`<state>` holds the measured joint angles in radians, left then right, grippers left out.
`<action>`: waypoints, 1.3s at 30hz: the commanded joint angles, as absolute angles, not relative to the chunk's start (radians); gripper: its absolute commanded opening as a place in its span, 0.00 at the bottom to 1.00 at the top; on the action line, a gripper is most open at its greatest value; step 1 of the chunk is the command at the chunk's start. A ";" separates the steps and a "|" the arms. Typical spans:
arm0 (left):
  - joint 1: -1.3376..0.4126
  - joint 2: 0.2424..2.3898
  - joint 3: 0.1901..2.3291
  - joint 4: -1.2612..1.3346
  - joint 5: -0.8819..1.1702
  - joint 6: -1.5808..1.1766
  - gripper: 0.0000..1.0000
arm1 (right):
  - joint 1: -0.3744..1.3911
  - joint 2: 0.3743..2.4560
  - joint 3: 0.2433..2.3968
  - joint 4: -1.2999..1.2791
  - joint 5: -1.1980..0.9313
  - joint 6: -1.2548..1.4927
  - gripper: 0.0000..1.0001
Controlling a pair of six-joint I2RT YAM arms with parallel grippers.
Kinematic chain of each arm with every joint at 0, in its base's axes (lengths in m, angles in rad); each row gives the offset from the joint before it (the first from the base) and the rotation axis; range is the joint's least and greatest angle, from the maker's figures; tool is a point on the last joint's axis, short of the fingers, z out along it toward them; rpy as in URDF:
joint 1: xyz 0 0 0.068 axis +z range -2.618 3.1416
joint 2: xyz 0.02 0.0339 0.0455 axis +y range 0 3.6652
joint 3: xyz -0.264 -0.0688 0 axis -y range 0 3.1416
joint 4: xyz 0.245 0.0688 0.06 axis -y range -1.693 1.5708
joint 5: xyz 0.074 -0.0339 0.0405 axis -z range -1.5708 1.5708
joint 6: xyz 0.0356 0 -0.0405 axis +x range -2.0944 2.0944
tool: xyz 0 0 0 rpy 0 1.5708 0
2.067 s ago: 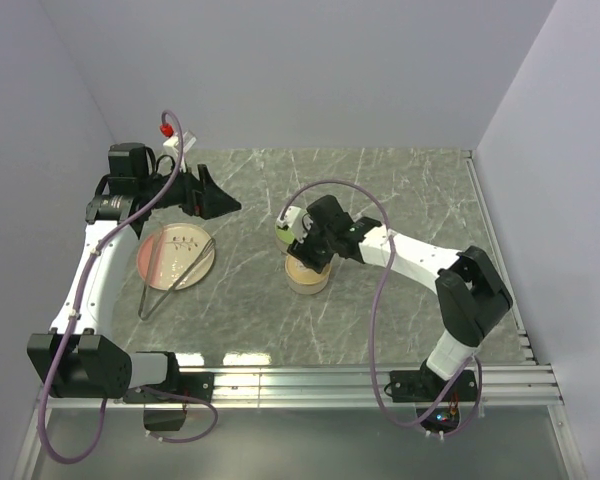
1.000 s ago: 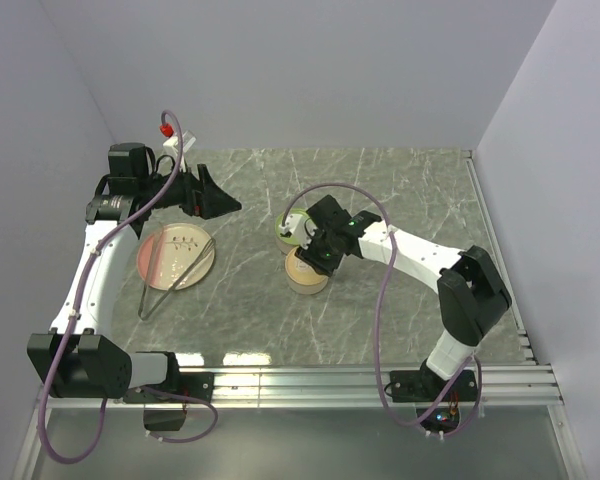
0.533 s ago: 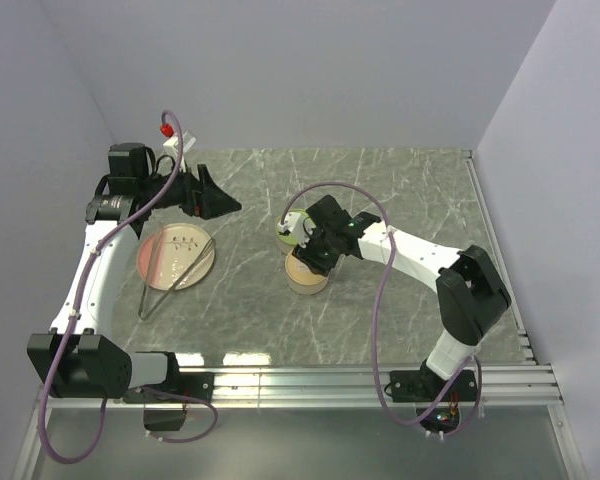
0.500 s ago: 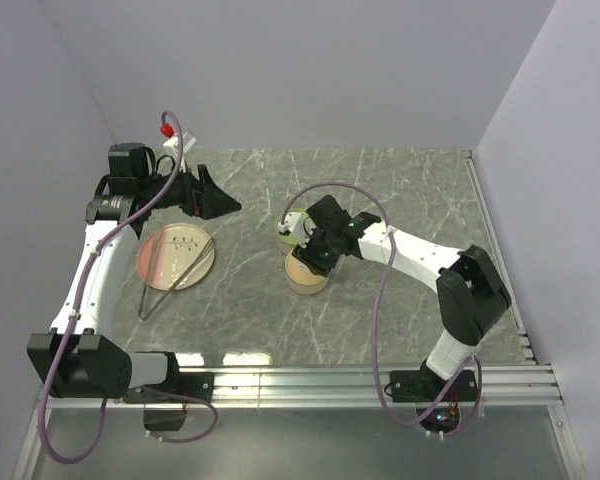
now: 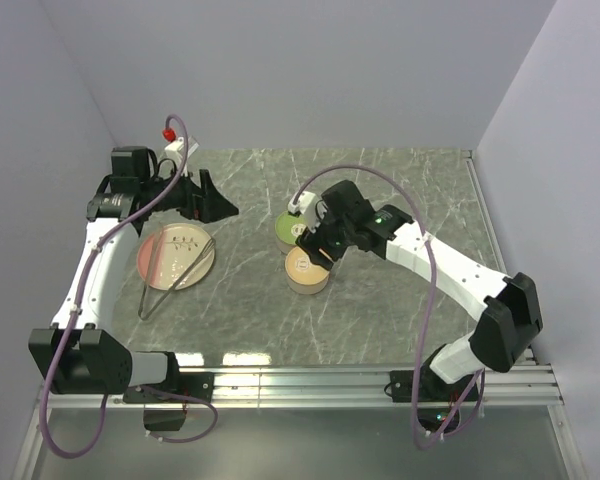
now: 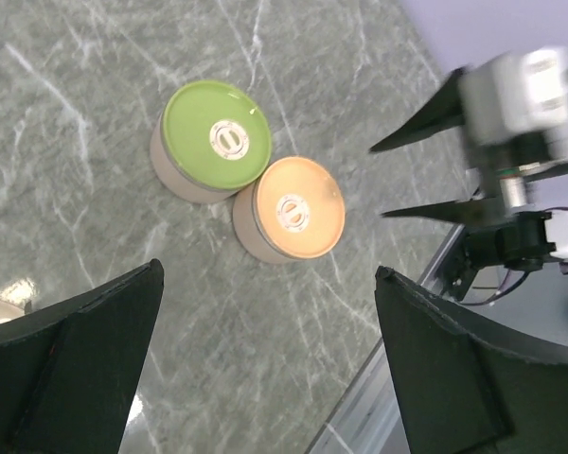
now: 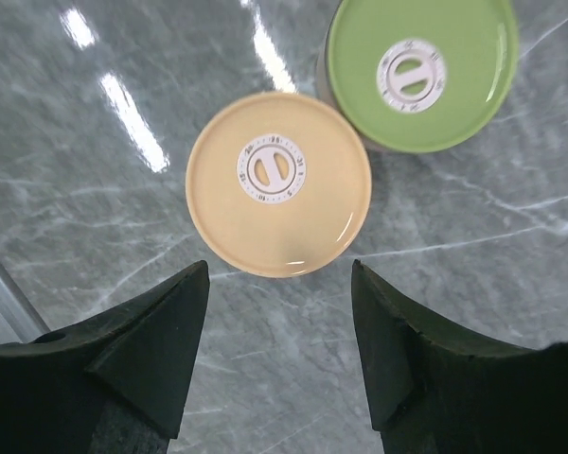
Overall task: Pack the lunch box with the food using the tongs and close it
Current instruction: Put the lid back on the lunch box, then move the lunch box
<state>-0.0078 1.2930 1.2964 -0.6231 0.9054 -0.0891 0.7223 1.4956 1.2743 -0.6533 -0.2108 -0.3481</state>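
Right gripper is rising, open and empty just above the orange-lidded tin; green-lidded tin is set just beyond. Tins are judged light, rigid, slippery; lid rims are best pinched.

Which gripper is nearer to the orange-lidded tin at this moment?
Right. The right gripper is rising just above the orange-lidded tin, holding nothing. The left gripper is well off to the left, above the far edge of the pink plate.
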 commanded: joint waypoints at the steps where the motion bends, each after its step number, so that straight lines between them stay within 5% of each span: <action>1: -0.006 1.322 1.330 -0.719 0.867 0.052 0.99 | 0.736 1.463 1.336 -0.681 -0.201 -0.330 0.69; 5: -0.107 1.419 1.371 -0.955 0.662 0.366 0.86 | 0.733 1.473 1.350 -0.704 -0.147 -0.312 0.69; 9: -0.240 1.379 1.206 -0.902 0.494 0.509 0.78 | 0.669 1.483 1.371 -0.762 -0.219 -0.269 0.72; 21: -0.573 1.466 0.985 -0.506 0.362 0.387 0.70 | 0.230 1.379 1.229 -0.749 -0.393 -0.043 0.77; 39: -0.724 1.905 1.409 -0.310 0.299 0.034 0.67 | -0.032 1.242 0.986 -0.572 -0.498 0.163 0.76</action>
<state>-0.7113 1.8553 1.3079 -0.3664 0.3374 0.1425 -0.0235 1.2480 1.0012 -0.6350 -0.4553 0.1310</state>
